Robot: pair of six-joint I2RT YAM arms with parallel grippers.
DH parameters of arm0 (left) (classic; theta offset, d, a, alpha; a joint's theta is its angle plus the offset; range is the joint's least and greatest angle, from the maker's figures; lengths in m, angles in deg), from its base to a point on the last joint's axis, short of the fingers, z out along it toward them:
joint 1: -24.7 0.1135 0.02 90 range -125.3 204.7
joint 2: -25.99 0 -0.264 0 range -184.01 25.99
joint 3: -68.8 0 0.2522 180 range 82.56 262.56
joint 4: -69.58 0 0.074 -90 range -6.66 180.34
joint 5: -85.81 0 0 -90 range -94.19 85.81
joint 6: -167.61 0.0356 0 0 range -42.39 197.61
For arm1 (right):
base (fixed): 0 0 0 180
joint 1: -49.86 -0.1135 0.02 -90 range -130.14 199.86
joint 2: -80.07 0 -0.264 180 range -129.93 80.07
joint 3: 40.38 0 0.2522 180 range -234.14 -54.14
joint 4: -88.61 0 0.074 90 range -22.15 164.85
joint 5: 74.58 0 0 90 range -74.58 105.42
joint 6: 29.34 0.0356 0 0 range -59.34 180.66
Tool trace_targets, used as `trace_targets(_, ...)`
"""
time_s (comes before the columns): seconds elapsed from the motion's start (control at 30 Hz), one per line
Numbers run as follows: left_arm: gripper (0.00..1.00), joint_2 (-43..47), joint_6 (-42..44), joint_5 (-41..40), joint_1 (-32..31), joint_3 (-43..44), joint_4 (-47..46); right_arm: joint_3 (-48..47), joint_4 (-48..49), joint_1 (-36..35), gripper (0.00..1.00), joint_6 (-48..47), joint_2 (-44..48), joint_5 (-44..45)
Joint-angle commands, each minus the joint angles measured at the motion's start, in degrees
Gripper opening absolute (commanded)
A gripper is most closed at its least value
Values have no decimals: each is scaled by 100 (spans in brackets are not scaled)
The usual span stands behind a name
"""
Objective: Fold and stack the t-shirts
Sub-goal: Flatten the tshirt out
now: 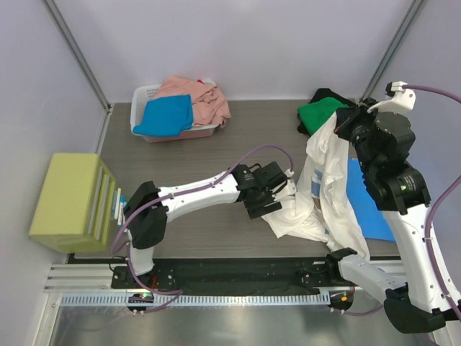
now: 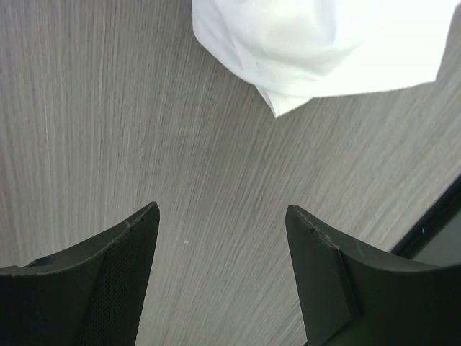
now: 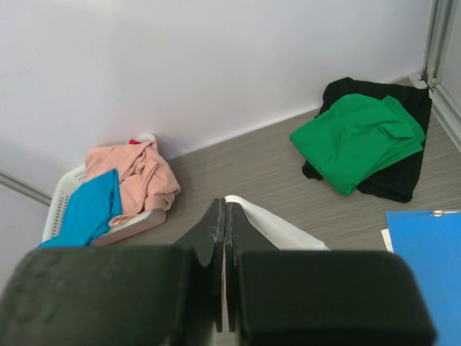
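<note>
A white t-shirt (image 1: 325,189) hangs lifted at its far end and trails down onto the table toward the near edge. My right gripper (image 1: 340,124) is shut on its raised edge; in the right wrist view the fingertips (image 3: 225,205) pinch a white fold (image 3: 281,229). My left gripper (image 1: 282,193) stands open just above the table beside the shirt's lower left part, with nothing between its fingers (image 2: 108,277); a white corner (image 2: 317,43) lies just ahead of it. A green t-shirt (image 1: 320,114) lies folded on a black one (image 1: 325,94) at the back right.
A white basket (image 1: 144,96) at the back left holds a salmon pink t-shirt (image 1: 200,97) and a bright blue one (image 1: 167,115). A flat blue folder (image 1: 364,205) lies under the white shirt's right side. A yellow-green box (image 1: 68,202) stands at the left edge.
</note>
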Motion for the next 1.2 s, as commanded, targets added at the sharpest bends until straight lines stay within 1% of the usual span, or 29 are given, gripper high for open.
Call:
trace_targets(0.0, 72, 85, -215, -211, -52, -77, -778, 0, 339, 3, 1, -186, -104, 366)
trace_targets(0.03, 73, 85, -189, -264, -165, -165, -1014, 17, 339, 3, 1, -195, -157, 393)
trace_targets(0.1, 73, -29, -207, -256, -254, -166, -1156, 35, 339, 3, 1, -151, -289, 428)
trace_targets(0.23, 72, -415, -443, -80, -464, 290, -973, 123, 409, 3, 1, -98, -465, 464)
trace_targets(0.47, 72, -749, -531, 174, -975, 537, -884, 202, 435, 12, 1, -37, -649, 525)
trace_targets(0.73, 71, -1057, -857, 588, -1019, 555, -893, 272, 453, 12, 1, 25, -667, 455)
trace_targets(0.87, 70, -1286, -769, 562, -1010, 599, -902, 281, 453, 21, 1, 78, -676, 367)
trace_targets(0.97, 66, -1478, -699, 764, -975, 678, -876, 290, 470, 12, 1, 104, -702, 358)
trace_targets(1.0, 66, -1532, -673, 764, -958, 695, -858, 290, 462, 12, 1, 113, -711, 341)
trace_targets(1.03, 65, -1584, -664, 938, -949, 722, -858, 281, 462, 12, 1, 130, -720, 323)
trace_targets(1.17, 65, -1795, -629, 1001, -931, 871, -753, 298, 471, 21, 1, 166, -711, 279)
